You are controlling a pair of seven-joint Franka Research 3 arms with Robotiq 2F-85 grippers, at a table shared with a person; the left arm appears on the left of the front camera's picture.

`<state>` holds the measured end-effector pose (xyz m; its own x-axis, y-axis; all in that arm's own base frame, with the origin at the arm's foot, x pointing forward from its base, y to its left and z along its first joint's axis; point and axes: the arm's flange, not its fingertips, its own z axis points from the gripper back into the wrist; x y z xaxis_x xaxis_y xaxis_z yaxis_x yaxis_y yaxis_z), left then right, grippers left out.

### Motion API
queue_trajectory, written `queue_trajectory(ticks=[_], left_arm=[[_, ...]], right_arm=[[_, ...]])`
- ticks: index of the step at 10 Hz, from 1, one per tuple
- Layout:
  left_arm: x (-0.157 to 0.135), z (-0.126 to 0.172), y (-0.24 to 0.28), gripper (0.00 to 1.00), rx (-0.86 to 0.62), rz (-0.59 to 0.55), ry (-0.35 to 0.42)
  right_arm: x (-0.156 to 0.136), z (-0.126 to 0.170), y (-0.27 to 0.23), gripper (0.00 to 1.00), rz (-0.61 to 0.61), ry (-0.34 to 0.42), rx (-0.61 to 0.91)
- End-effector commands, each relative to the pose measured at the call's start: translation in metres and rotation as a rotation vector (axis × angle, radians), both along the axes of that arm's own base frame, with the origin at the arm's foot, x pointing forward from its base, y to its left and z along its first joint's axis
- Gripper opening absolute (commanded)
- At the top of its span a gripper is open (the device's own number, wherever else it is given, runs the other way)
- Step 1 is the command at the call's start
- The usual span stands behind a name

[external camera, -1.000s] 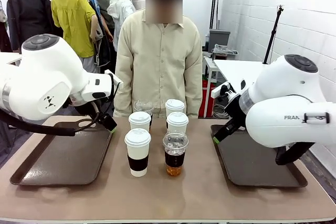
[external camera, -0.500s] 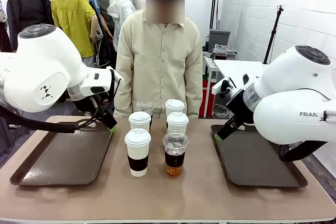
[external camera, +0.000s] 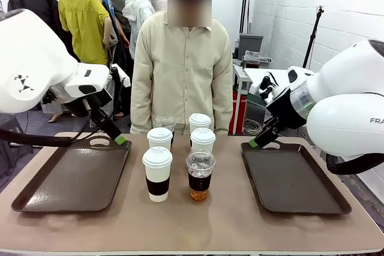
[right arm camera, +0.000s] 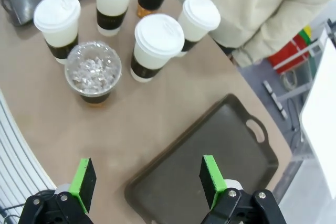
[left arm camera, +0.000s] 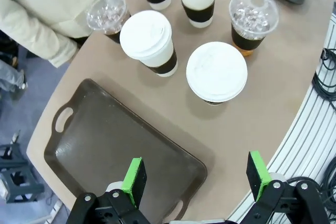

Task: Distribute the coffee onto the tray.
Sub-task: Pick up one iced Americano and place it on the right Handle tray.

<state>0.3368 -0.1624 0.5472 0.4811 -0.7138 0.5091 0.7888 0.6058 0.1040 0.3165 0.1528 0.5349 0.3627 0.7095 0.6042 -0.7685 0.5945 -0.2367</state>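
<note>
table (external camera: pixel 228 226) centre: rear clear cup (left arm camera: pixel 106 14) clearest from left wrist

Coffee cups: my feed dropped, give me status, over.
Left gripper open, right gripper open, both empty. Six cups bunched together, none on either tray. Person standing at far edge.

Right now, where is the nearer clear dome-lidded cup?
In the front view, the clear cup stands just right of the nearest white paper cup, between the left tray and right tray, on neither.
</note>
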Motion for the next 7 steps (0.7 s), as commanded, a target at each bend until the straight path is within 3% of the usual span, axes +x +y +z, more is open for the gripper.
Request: queue_trajectory(ticks=[1, 3, 7], left_arm=[[-0.004, -0.002, 0.013, 1.00, -0.063, -0.090, -0.046], [-0.004, -0.001, 0.026, 1.00, -0.113, -0.104, -0.087], [-0.006, -0.003, 0.030, 1.00, -0.146, -0.071, -0.097]], right_arm=[[-0.031, -0.038, -0.021, 1.00, 0.132, -0.018, 0.076], [-0.034, -0.039, -0.028, 1.00, 0.173, -0.020, 0.113], [-0.033, -0.040, -0.033, 1.00, 0.188, 0.024, 0.148]])
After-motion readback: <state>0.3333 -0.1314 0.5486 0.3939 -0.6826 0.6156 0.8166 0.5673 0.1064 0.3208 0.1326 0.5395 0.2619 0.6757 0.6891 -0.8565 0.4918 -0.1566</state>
